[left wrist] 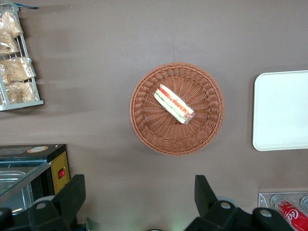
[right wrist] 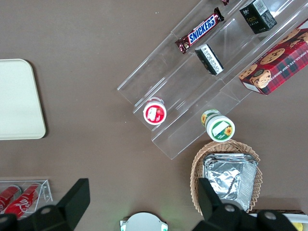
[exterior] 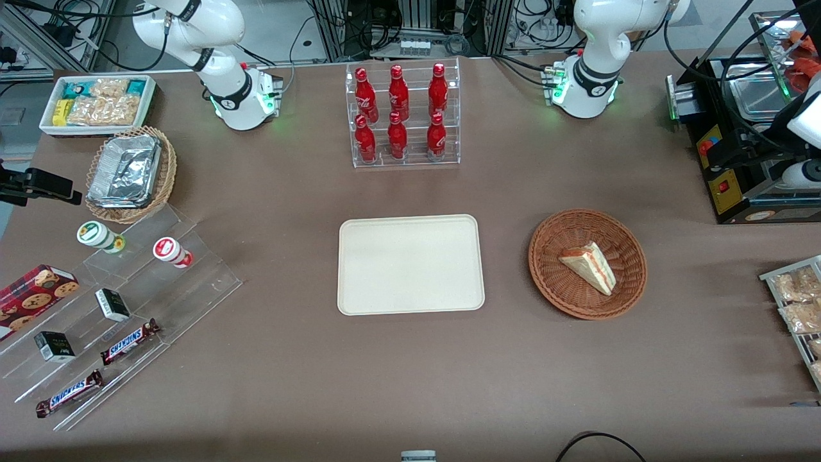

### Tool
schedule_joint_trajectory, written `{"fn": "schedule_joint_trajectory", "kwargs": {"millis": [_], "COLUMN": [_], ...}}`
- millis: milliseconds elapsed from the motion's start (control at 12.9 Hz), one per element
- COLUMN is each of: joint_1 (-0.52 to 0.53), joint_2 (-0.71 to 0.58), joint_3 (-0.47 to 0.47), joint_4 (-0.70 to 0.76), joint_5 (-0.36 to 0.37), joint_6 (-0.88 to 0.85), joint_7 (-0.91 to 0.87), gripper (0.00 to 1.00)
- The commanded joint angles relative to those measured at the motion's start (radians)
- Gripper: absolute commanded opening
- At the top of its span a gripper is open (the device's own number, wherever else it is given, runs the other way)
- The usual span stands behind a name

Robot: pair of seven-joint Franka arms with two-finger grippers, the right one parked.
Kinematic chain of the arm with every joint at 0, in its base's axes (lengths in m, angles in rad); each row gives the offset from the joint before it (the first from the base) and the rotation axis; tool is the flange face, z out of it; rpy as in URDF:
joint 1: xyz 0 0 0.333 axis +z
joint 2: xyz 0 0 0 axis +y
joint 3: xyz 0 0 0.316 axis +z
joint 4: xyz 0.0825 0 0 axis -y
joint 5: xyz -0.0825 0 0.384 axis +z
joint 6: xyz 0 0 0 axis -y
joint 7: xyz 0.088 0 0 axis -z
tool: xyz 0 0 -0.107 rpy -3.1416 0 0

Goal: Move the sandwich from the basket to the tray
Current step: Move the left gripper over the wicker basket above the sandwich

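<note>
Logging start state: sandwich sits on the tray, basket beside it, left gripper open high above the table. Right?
Not quite. The sandwich is in the basket, not on the tray, which is bare; the front view shows it. The rest holds: the basket is beside the tray, and the left gripper hangs open high above the table.

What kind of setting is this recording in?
Likely a lab mock-up of a snack counter: racked cola bottles, tiered candy display, cabling. The open gripper hangs off to the side of the basket holding the sandwich.
</note>
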Motion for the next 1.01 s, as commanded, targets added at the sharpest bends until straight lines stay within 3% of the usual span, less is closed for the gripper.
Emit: {"fn": "schedule_joint_trajectory", "kwargs": {"millis": [0,233,544,932], "joint_1": [-0.017,-0.017,-0.020,-0.058], "joint_2": [-0.015,-0.007,-0.010,-0.013], "joint_3": [0.014,0.012,0.002,-0.018], "joint_4": [-0.022,-0.069,-0.287,-0.551], "joint_5": [-0.011,-0.004,-0.005,-0.013], "joint_6": [-0.010,0.022,0.227,0.576], "joint_7": [0.003,0.004,-0.055,-0.561], "gripper": [1.00,1.00,1.00,1.00]}}
